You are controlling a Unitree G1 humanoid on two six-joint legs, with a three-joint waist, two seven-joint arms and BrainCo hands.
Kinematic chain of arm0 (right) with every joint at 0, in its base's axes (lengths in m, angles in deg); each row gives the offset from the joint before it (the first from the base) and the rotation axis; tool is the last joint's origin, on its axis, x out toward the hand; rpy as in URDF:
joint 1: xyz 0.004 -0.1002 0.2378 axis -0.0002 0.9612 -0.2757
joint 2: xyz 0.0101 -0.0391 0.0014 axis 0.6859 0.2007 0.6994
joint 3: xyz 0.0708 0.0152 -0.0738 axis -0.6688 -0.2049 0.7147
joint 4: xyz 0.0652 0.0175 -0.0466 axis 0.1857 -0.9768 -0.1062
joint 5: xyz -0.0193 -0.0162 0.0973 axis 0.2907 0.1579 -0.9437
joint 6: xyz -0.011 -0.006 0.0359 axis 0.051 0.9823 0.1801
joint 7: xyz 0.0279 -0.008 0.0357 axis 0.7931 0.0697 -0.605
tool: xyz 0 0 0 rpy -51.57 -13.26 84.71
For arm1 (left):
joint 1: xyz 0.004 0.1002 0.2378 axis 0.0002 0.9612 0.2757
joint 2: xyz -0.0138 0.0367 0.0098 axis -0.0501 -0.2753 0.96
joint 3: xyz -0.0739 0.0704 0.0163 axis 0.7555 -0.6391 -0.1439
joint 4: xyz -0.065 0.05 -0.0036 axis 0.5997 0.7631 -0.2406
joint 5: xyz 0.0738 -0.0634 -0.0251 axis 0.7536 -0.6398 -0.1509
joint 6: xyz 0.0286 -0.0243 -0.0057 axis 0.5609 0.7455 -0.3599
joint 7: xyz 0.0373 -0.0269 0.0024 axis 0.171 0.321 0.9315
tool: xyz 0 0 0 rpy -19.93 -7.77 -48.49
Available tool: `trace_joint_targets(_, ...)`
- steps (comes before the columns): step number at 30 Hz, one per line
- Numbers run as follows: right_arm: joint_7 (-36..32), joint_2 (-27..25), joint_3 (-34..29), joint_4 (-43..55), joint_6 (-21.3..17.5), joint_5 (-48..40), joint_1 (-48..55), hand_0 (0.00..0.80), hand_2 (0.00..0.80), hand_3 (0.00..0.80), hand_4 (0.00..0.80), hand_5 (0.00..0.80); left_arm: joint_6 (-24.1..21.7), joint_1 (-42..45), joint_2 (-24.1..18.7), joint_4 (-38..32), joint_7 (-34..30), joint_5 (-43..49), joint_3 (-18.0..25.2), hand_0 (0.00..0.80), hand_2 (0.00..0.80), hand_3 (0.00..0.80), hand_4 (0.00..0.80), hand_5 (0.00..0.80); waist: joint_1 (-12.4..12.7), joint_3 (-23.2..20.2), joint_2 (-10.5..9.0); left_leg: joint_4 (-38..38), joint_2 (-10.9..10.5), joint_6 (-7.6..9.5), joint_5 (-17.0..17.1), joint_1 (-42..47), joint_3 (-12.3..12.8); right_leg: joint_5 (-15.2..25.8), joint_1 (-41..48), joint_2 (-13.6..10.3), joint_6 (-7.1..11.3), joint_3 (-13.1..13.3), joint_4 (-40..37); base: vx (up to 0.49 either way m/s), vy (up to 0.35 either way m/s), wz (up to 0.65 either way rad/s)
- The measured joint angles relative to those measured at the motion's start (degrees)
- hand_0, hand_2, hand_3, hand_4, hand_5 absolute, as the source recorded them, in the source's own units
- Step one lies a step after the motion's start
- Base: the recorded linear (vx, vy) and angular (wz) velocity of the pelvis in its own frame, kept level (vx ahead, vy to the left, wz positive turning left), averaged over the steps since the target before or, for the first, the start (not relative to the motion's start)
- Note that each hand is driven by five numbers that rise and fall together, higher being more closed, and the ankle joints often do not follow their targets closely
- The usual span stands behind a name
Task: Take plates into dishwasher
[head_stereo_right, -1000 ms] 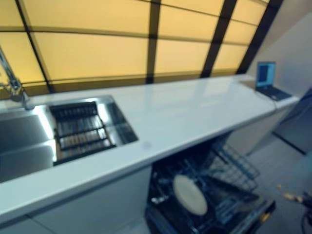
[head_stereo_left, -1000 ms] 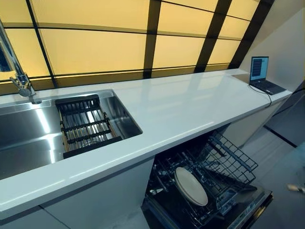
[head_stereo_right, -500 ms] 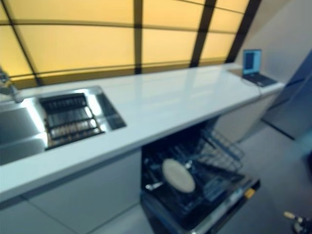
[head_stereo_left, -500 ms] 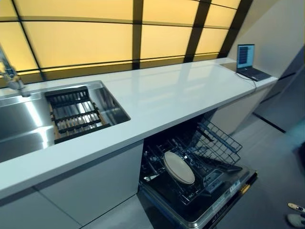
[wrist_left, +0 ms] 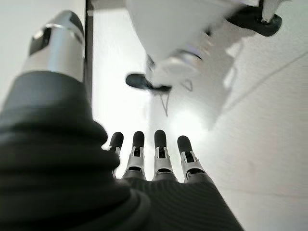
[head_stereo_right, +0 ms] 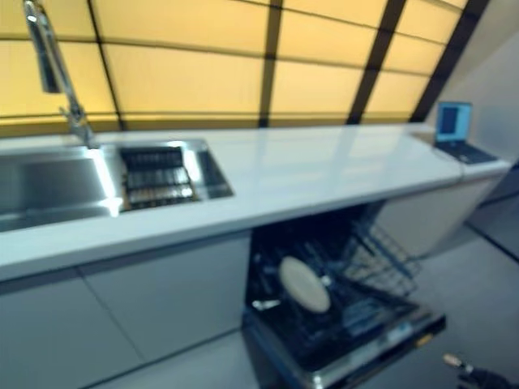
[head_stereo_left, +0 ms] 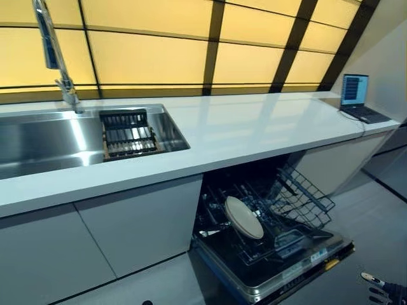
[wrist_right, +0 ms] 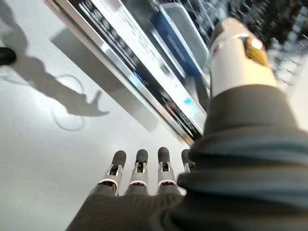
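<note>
My head camera has swung down and left over the last second, so the faucet [head_stereo_left: 52, 54] and sink [head_stereo_left: 44, 136] fill more of the frame while the plate [head_stereo_left: 243, 217] stands on edge in the lower rack [head_stereo_left: 299, 203] of the open dishwasher [head_stereo_left: 280, 273], unmoved. Both hands hang empty with fingers straight and apart, left hand [wrist_left: 149, 161] and right hand [wrist_right: 139, 173] over bare floor. With no other plate visible, I reckon loading is done or I must search.
</note>
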Motion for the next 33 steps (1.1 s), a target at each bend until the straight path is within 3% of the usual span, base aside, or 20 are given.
trace_joint_targets(1, 0.75, -0.01, 0.04, 0.43, -0.05, -0.48, 1.00, 0.000, 0.000, 0.000, 0.000, 0.000, -0.40, 0.43, 0.39, 0.17, 0.02, 0.08, -0.07, 0.000, 0.000, 0.000, 0.000, 0.000, -0.01, 0.84, 1.24, -0.49, -0.05, 0.45, -0.07, -0.02, -0.07, -0.41, 0.57, 1.17, -0.75, -0.05, 0.74, -0.482, -0.196, 1.15)
trace_joint_targets(2, 1.32, 0.31, 0.14, 0.41, -0.04, -1.24, 2.12, 0.000, 0.000, 0.000, 0.000, 0.000, -0.95, 0.48, 0.27, 0.06, 0.00, 0.20, 0.00, 0.000, 0.000, 0.000, 0.000, 0.000, -0.02, 1.54, 1.60, -0.67, -0.11, 1.58, -2.73, -0.65, 0.58, -0.42, 0.74, 1.68, -1.82, -0.43, 0.96, -0.387, -0.121, 1.14)
trace_joint_targets(3, 1.94, 1.14, 0.22, 0.38, -0.05, -1.42, 2.56, 0.000, 0.000, 0.000, 0.000, 0.000, -1.22, 0.31, -0.06, 0.04, -0.03, 0.43, 0.39, 0.000, 0.000, 0.000, 0.000, 0.000, -0.04, 1.99, 0.56, 0.28, -0.34, 0.21, -5.90, -1.52, 1.37, 0.11, 0.46, 0.71, -2.68, -0.49, 0.55, -0.389, -0.079, 1.09)
trace_joint_targets(4, 2.68, 2.55, 0.45, 0.33, -0.08, -2.26, 2.64, 0.000, 0.000, 0.000, 0.000, 0.000, -1.29, -0.34, -0.77, -0.19, -0.09, 0.48, 1.34, 0.000, 0.000, 0.000, 0.000, 0.000, -0.14, 2.75, -1.42, 7.41, -2.03, -0.19, -9.52, -3.83, 2.04, 0.38, 0.67, -1.60, -2.76, -2.42, -0.49, -0.266, -0.038, 0.78)
trace_joint_targets(7, 3.35, 2.93, 0.20, 0.67, -0.32, -3.54, 1.77, 0.000, 0.000, 0.000, 0.000, 0.000, -1.00, 1.19, -0.85, 1.00, -0.51, 0.51, 1.23, 0.000, 0.000, 0.000, 0.000, 0.000, -0.26, 1.91, -4.52, 21.88, -8.31, -0.03, -12.76, -2.32, -0.11, 3.29, 1.70, -7.04, -2.04, -5.99, -4.73, -0.274, -0.023, 0.51)
trace_joint_targets(8, 3.77, 3.05, 0.21, 0.94, -0.27, -3.72, 1.80, 0.000, 0.000, 0.000, 0.000, 0.000, -1.14, 0.80, -0.85, 0.90, -0.57, 0.53, 1.31, 0.000, 0.000, 0.000, 0.000, 0.000, -1.04, 1.94, -5.10, 24.05, -9.64, 1.43, -15.81, -0.28, -0.51, 4.44, 2.57, -8.00, -1.75, -7.84, -6.79, -0.170, 0.003, 0.71)
trace_joint_targets(12, 4.16, 3.90, -3.77, 1.68, -0.15, -3.97, 1.90, 0.000, 0.000, 0.000, 0.000, 0.000, -1.10, -1.66, -0.86, -0.01, -0.59, 0.72, 1.21, 0.000, 0.000, 0.000, 0.000, 0.000, -3.45, 1.53, -5.25, 12.29, -13.86, 2.99, -19.29, 10.65, -1.61, 5.63, 1.95, -8.58, -0.52, -11.42, -8.44, -0.156, 0.155, 0.65)
trace_joint_targets(14, 4.96, 4.10, -5.58, 2.19, -0.16, -4.13, 2.50, 0.000, 0.000, 0.000, 0.000, 0.000, -1.04, -3.14, -1.01, -0.81, -0.66, 2.32, 0.65, 0.000, 0.000, 0.000, 0.000, 0.000, -5.35, 0.77, -4.17, 4.05, -13.85, 4.05, -18.57, 11.85, -1.53, 6.01, 1.08, -7.61, 0.10, -14.81, -8.58, -0.141, 0.140, 0.77)
trace_joint_targets(15, 5.78, 4.68, -6.36, 2.10, -0.28, -4.15, 3.07, 0.000, 0.000, 0.000, 0.000, 0.000, -1.10, -4.13, -1.21, -1.77, -0.74, 2.80, -0.40, 0.000, 0.000, 0.000, 0.000, 0.000, -6.32, 0.17, -3.81, -0.40, -13.93, 4.58, -16.39, 13.17, -1.70, 5.98, 0.22, -7.78, 0.32, -16.16, -7.79, -0.196, 0.115, 0.81)
trace_joint_targets(16, 6.03, 4.71, -6.40, 1.64, -0.26, -4.23, 3.23, 0.000, 0.000, 0.000, 0.000, 0.000, -1.14, -4.91, -1.19, -2.22, -0.75, 2.81, -1.52, 0.000, 0.000, 0.000, 0.000, 0.000, -6.50, -0.02, -3.76, -1.93, -14.12, 5.23, -15.53, 13.30, -1.71, 6.04, -1.16, -7.86, 0.47, -16.36, -6.17, -0.228, 0.096, 0.45)
trace_joint_targets(17, 6.52, 4.85, -6.46, 0.36, -0.30, -4.49, 2.69, 0.000, 0.000, 0.000, 0.000, 0.000, -1.15, -6.07, -0.99, -3.12, -0.82, 2.86, -2.86, 0.000, 0.000, 0.000, 0.000, 0.000, -6.84, -0.05, -2.97, -4.01, -13.82, 5.52, -13.94, 13.28, -2.48, 4.65, -4.59, -7.74, 0.90, -16.27, -2.70, -0.239, 0.086, 0.29)
trace_joint_targets(18, 6.52, 5.04, -6.42, 0.10, -0.28, -4.62, 2.06, 0.000, 0.000, 0.000, 0.000, 0.000, -1.16, -6.60, -1.24, -3.43, -0.77, 2.86, -3.88, 0.000, 0.000, 0.000, 0.000, 0.000, -7.49, -0.46, -3.34, -4.52, -13.97, 5.74, -13.19, 12.25, -3.81, 5.96, -5.80, -6.49, 1.73, -15.55, -6.42, -0.215, 0.081, 0.38)
trace_joint_targets(19, 6.60, 4.93, -6.45, -0.19, -0.31, -4.61, 2.06, 0.000, 0.000, 0.000, 0.000, 0.000, -1.26, -6.67, -1.41, -3.49, -0.81, 2.85, -3.94, 0.000, 0.000, 0.000, 0.000, 0.000, -7.53, -0.57, -3.50, -4.63, -14.53, 5.94, -12.99, 11.58, -4.32, 8.66, -6.73, -6.30, 1.19, -15.59, -8.20, -0.202, 0.082, 0.39)
trace_joint_targets(20, 6.77, 4.46, -6.50, -0.58, -0.38, -4.62, 2.21, 0.000, 0.000, 0.000, 0.000, 0.000, -1.59, -6.65, -1.29, -3.71, -0.82, 2.78, -3.95, 0.000, 0.000, 0.000, 0.000, 0.000, -7.62, -0.96, -4.01, -4.67, -15.03, 6.12, -12.93, 11.30, -4.45, 10.41, -7.25, -6.48, -0.29, -15.80, -8.23, -0.184, 0.078, 0.08)
trace_joint_targets(26, 6.50, 3.61, -6.53, -1.99, -0.42, -4.52, 2.38, 0.000, 0.000, 0.000, 0.000, 0.000, -2.13, -4.08, -1.98, -2.63, -0.61, 2.78, -4.12, 0.000, 0.000, 0.000, 0.000, 0.000, -7.36, 0.31, -2.60, -4.42, -15.72, 6.55, -12.61, 11.03, -3.35, 12.33, -8.87, -6.73, 0.18, -15.65, -7.17, -0.184, 0.081, -0.17)
trace_joint_targets(29, 5.94, 3.54, -6.67, -1.87, -0.06, -4.41, 2.07, 0.000, 0.000, 0.000, 0.000, 0.000, -2.01, -3.72, -3.33, -1.40, -0.50, 2.79, -3.68, 0.000, 0.000, 0.000, 0.000, 0.000, -7.40, 2.27, -1.69, -4.52, -14.54, 6.98, -12.29, 11.39, -3.29, 12.12, -12.35, -7.70, 1.81, -15.30, 0.28, -0.158, -0.031, -0.29)
trace_joint_targets(31, 5.92, 3.58, -6.72, -2.05, 0.44, -4.26, 2.57, 0.000, 0.000, 0.000, 0.000, 0.000, -2.06, -4.10, -3.80, -1.51, -0.49, 2.75, -3.53, 0.000, 0.000, 0.000, 0.000, 0.000, -7.29, 4.36, -0.37, -4.38, -12.66, 7.48, -12.25, 12.11, -2.04, 12.30, -13.50, -8.54, 3.81, -15.13, 4.51, -0.103, -0.246, -0.22)
trace_joint_targets(32, 5.69, 3.60, -6.74, -2.40, 0.38, -3.72, 2.58, 0.000, 0.000, 0.000, 0.000, 0.000, -2.01, -4.15, -3.53, -1.38, -0.47, 2.71, -2.97, 0.000, 0.000, 0.000, 0.000, 0.000, -6.94, 4.62, -0.01, -4.27, -12.36, 7.23, -12.46, 11.91, -1.47, 11.88, -14.04, -9.45, 3.66, -13.81, 6.54, -0.013, -0.398, -0.16)
trace_joint_targets(33, 5.29, 3.70, -6.74, -3.27, 0.40, -2.76, 3.22, 0.000, 0.000, 0.000, 0.000, 0.000, -1.75, -4.55, -2.98, -0.95, -0.47, 2.69, -2.37, 0.000, 0.000, 0.000, 0.000, 0.000, -6.99, 4.70, 0.14, -4.07, -12.29, 6.88, -12.70, 12.10, -1.43, 11.65, -14.05, -12.11, 3.90, -10.17, 7.95, 0.022, -0.401, -0.02)
